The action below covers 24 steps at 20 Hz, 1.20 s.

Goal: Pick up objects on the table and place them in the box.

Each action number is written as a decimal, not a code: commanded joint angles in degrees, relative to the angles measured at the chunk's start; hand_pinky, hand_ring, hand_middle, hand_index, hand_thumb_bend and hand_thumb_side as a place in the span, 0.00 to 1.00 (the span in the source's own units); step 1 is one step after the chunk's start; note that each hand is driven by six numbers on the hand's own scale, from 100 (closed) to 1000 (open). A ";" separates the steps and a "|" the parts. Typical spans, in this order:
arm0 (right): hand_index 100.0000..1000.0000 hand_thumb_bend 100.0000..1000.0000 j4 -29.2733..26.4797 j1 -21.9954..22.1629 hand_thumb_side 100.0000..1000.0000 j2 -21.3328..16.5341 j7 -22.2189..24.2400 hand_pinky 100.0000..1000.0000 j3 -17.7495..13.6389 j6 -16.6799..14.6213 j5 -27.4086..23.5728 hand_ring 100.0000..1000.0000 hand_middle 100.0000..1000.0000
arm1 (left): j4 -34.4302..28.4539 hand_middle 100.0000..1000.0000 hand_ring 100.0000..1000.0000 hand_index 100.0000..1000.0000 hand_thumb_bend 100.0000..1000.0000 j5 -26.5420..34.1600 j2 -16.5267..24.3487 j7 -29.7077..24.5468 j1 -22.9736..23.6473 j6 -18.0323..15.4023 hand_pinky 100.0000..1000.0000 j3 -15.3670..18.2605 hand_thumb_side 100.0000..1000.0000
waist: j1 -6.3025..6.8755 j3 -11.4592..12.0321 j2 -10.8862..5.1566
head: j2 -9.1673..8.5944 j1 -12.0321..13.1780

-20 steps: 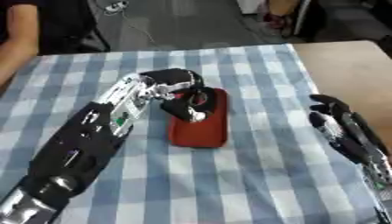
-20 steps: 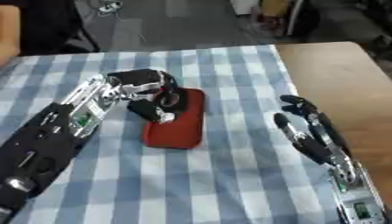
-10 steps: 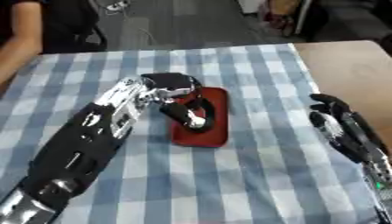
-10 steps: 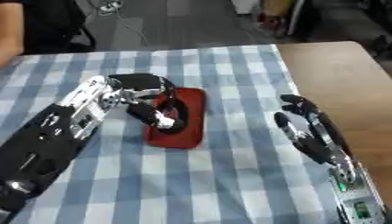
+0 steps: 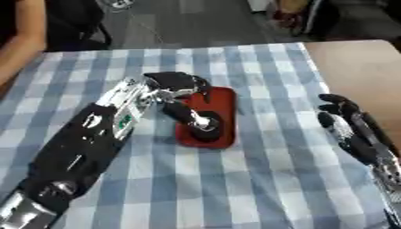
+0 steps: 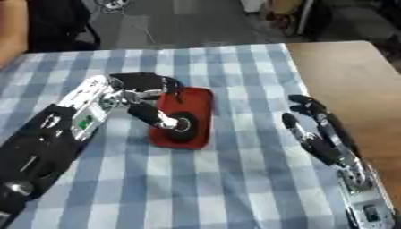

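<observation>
1. While its thumb lies across the middle of the red flat object, the left hand curls its fingers over the upper left edge of this object, but it does not have hold of it.
2. This red object rests near the centre of the frame, on the blue and white checked tablecloth.
3. At the right edge, the right hand rests with relaxed fingers spread and holds nothing.
4. Bare wooden table shows at the upper right.
</observation>
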 commanded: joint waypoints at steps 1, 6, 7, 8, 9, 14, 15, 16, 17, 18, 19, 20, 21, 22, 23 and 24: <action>0.91 0.36 -0.68 -0.60 0.86 -0.55 0.07 0.89 -0.40 -0.06 -0.27 0.82 0.89 | -1.13 0.92 0.93 0.81 0.93 0.21 1.15 0.73 -0.48 0.20 0.97 1.03 0.87 | -0.14 0.12 -0.67 | 0.27 0.11; 0.91 0.35 -0.55 -0.43 0.86 -0.67 -0.05 0.89 -0.58 0.01 -0.26 0.82 0.89 | -5.02 0.87 0.90 0.80 0.80 5.41 2.01 3.70 2.01 2.06 0.98 3.48 0.86 | -0.16 0.77 -0.66 | 0.36 -0.24; 0.91 0.35 -0.53 -0.40 0.86 -0.70 -0.09 0.89 -0.63 0.02 -0.25 0.82 0.89 | -6.74 0.83 0.88 0.79 0.74 7.50 2.40 4.71 3.12 3.03 0.98 4.34 0.86 | -0.16 0.92 -0.65 | 0.37 -0.32; 0.91 0.35 -0.51 -0.36 0.86 -0.75 -0.15 0.89 -0.73 0.04 -0.23 0.82 0.89 | -9.10 0.80 0.86 0.78 0.70 10.15 2.87 6.33 4.92 4.32 0.97 5.79 0.86 | -0.16 1.13 -0.63 | 0.41 -0.48; 0.91 0.35 -0.50 -0.35 0.86 -0.79 -0.21 0.89 -0.79 0.06 -0.21 0.82 0.89 | -11.30 0.76 0.84 0.77 0.66 12.61 3.38 7.62 6.53 5.61 0.96 6.82 0.86 | -0.14 1.25 -0.61 | 0.44 -0.59; 0.91 0.35 -0.48 -0.29 0.86 -0.95 -0.50 0.89 -1.13 0.17 -0.13 0.82 0.89 | -21.20 0.71 0.80 0.73 0.53 25.64 4.67 13.83 17.77 11.48 0.94 13.62 0.89 | -0.19 2.11 -0.38 | 0.44 -1.11; 0.91 0.35 -0.48 -0.30 0.86 -0.99 -0.59 0.89 -1.20 0.20 -0.12 0.82 0.89 | -22.99 0.71 0.80 0.73 0.52 27.54 4.65 15.02 19.96 12.19 0.94 14.96 0.89 | -0.21 2.22 -0.34 | 0.42 -1.18; 0.91 0.35 -0.45 -0.30 0.86 -1.05 -0.66 0.89 -1.28 0.24 -0.10 0.82 0.89 | -24.47 0.72 0.78 0.73 0.41 29.23 4.32 16.60 22.36 12.85 0.93 16.71 0.98 | -0.27 2.44 -0.26 | 0.50 -1.22; 0.91 0.35 -0.43 -0.32 0.86 -1.09 -0.70 0.89 -1.30 0.25 -0.09 0.82 0.89 | -25.70 0.72 0.78 0.73 0.41 30.61 4.16 18.03 24.14 13.27 0.93 17.96 0.98 | -0.28 2.51 -0.23 | 0.55 -1.18; 0.91 0.35 -0.43 -0.33 0.86 -1.11 -0.74 0.89 -1.35 0.26 -0.08 0.82 0.89 | -26.41 0.72 0.77 0.72 0.38 31.75 3.78 19.79 25.89 13.80 0.92 19.49 1.00 | -0.29 2.72 -0.18 | 0.60 -1.13; 0.91 0.35 -0.44 -0.37 0.86 -1.10 -0.77 0.89 -1.38 0.26 -0.06 0.82 0.89 | -26.93 0.72 0.77 0.72 0.37 32.88 3.31 21.95 27.58 14.22 0.92 21.01 1.00 | -0.28 2.84 -0.16 | 0.67 -0.98; 0.91 0.35 -0.48 -0.39 0.86 -1.05 -0.81 0.89 -1.41 0.26 -0.05 0.82 0.89 | -27.25 0.72 0.76 0.71 0.32 33.92 2.80 24.15 29.26 14.59 0.91 22.30 1.00 | -0.26 2.94 -0.12 | 0.72 -0.86; 0.91 0.35 -0.51 -0.39 0.86 -1.02 -0.84 0.89 -1.42 0.26 -0.05 0.82 0.89 | -27.58 0.72 0.76 0.71 0.30 34.73 2.24 26.16 30.86 14.77 0.91 23.28 1.00 | -0.23 2.97 -0.09 | 0.76 -0.75; 0.91 0.35 -0.53 -0.39 0.86 -1.03 -0.86 0.89 -1.44 0.27 -0.04 0.82 0.89 | -27.77 0.72 0.75 0.71 0.26 35.33 1.62 27.80 32.36 14.90 0.91 23.95 1.00 | -0.22 2.99 -0.04 | 0.81 -0.68; 0.91 0.35 -0.54 -0.38 0.86 -1.05 -0.87 0.89 -1.45 0.28 -0.04 0.82 0.89 | -27.86 0.73 0.75 0.71 0.25 35.73 1.08 28.97 33.47 14.95 0.91 24.29 1.00 | -0.20 2.99 -0.01 | 0.86 -0.62; 0.91 0.35 -0.55 -0.40 0.86 -1.06 -0.89 0.89 -1.48 0.30 -0.04 0.82 0.89 | -27.83 0.73 0.75 0.71 0.23 35.95 0.32 29.78 34.56 15.04 0.91 24.57 1.00 | -0.20 3.02 0.05 | 0.86 -0.60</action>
